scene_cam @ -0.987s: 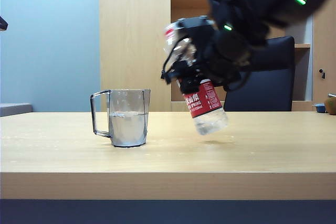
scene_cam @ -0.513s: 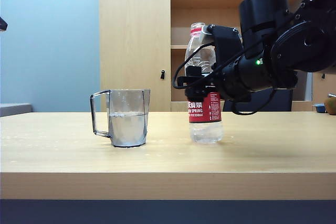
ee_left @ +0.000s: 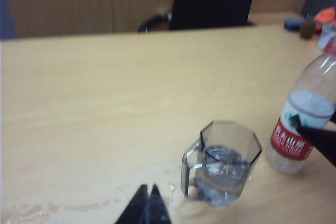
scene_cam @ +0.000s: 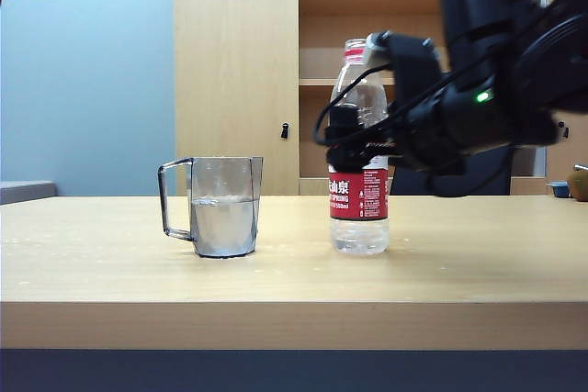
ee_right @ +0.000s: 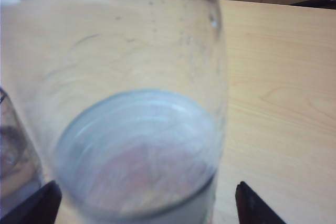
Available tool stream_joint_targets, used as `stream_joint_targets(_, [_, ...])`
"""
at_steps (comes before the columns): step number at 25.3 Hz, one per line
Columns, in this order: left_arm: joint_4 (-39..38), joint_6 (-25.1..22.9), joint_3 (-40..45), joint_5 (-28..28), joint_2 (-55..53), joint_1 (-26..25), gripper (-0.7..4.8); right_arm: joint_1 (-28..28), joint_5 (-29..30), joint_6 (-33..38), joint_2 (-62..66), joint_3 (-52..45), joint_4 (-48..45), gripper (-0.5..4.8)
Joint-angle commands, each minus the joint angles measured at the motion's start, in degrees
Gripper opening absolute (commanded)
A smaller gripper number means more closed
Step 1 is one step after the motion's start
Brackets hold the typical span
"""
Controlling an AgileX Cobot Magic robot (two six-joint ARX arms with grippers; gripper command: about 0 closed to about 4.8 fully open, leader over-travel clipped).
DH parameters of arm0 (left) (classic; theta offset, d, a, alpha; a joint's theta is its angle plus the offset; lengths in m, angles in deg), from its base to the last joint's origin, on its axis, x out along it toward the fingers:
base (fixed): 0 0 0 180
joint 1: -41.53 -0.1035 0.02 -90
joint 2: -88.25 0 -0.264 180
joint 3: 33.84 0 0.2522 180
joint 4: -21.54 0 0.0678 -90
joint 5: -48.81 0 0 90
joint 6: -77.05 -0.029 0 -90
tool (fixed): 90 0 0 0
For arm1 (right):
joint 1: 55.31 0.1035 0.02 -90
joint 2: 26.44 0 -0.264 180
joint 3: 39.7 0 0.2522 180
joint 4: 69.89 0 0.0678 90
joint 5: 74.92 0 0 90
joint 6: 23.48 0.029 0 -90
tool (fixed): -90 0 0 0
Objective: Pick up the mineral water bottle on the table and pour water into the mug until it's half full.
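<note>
The bottle (scene_cam: pixel 359 149) stands upright on the tabletop (scene_cam: pixel 294 273), to the right of the mug (scene_cam: pixel 223 206) in the exterior view and apart from it. Its red label reads "SPRING" in white letters, with Chinese characters above; the left wrist view shows a green mark on the white band over the red (ee_left: pixel 292 132). A red ring circles the open neck, and no cap is on it. Water (scene_cam: pixel 359 235) fills only the lowest part of the bottle, below the label.

The mug is a grey, faceted, see-through cup with a thin squared handle on the side away from the bottle. It holds water (scene_cam: pixel 222 224) to roughly half its height. In the left wrist view a few wet patches (ee_left: pixel 31 212) lie on the tabletop near the mug's foot.

The right pincer (ee_right: pixel 147 203) is around the bottle at about label height; its two dark tips stand apart on either side of the clear wall with gaps showing, so it is spread and not clamped. The left pincer (ee_left: pixel 147 207) hovers above the tabletop beside the mug's handle, its tips pressed together and holding nothing.
</note>
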Motion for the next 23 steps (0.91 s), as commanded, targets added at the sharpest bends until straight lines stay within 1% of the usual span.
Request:
stream_joint_targets(1, [0.7,0.4,-0.2,0.1,4.8,0.0,-0.04,0.1,-0.4,0.0,-5.2,-4.3,0.8,4.79])
stream_joint_targets(3, [0.7,0.7,-0.2,0.5,7.9,0.0,-0.05,0.1,-1.4,0.0,-7.8,-6.6,0.8,4.79])
stream_joint_targets(7, [-2.4,1.7,-0.1,5.7,15.2,0.0,-0.04,0.2,-1.4,0.2,-13.0,-10.6,2.6,4.79])
stream_joint_targets(9, [-4.6,1.7,-0.1,9.6,18.2,0.0,-0.04,0.6,-1.4,0.3,-15.4,-12.0,3.9,4.79])
stream_joint_targets(10, [-6.8,1.7,0.2,13.9,21.7,0.0,-0.05,1.3,-1.6,0.3,-18.7,-13.4,5.6,4.79])
stream_joint_targets(11, [-7.1,1.7,1.2,16.8,24.7,0.0,-0.05,2.4,-1.7,0.9,-21.8,-14.5,7.7,4.79])
stream_joint_targets(12, [-7.0,1.7,1.9,18.5,26.4,0.0,-0.04,2.8,-1.8,1.6,-24.1,-15.2,9.2,4.46])
stream_joint_targets(13, [-6.7,1.8,3.3,21.2,28.9,0.0,-0.04,2.9,-1.4,3.3,-28.3,-16.1,12.3,2.8])
stream_joint_targets(14, [-6.7,1.9,3.6,22.1,28.7,0.0,-0.04,3.1,-1.4,4.2,-30.1,-16.4,13.8,2.18])
stream_joint_targets(15, [-7.2,1.9,3.8,22.7,28.6,0.0,-0.04,3.3,-1.5,5.2,-31.6,-16.5,15.3,1.68])
stream_joint_targets(16, [-7.3,1.9,4.1,22.6,28.6,0.0,-0.04,3.3,-1.7,6.1,-33.9,-16.7,17.2,1.32])
stream_joint_targets(17, [-7.0,1.9,4.5,22.7,28.6,0.0,-0.04,3.4,-1.6,6.1,-35.7,-16.8,18.9,1.14])
stream_joint_targets(18, [-6.7,1.9,4.8,22.9,28.6,-0.1,-0.04,3.5,-1.0,6.1,-37.2,-16.8,20.2,0.83])
stream_joint_targets(19, [-6.6,1.9,5.3,22.8,28.6,0.0,-0.04,3.5,-0.5,6.1,-39.1,-16.8,21.7,0.3])
stream_joint_targets(20, [-6.6,1.9,5.9,22.9,28.6,0.0,-0.04,3.5,0.0,6.1,-40.9,-16.8,23.2,-0.1])
stream_joint_targets(22, [-6.5,2.1,7.9,22.8,28.6,0.0,-0.04,3.7,1.2,6.1,-44.9,-16.8,26.2,-0.08])
stream_joint_targets(23, [-6.4,3.2,8.9,22.6,28.6,0.0,-0.04,4.0,1.3,6.1,-46.7,-16.8,27.4,-0.08])
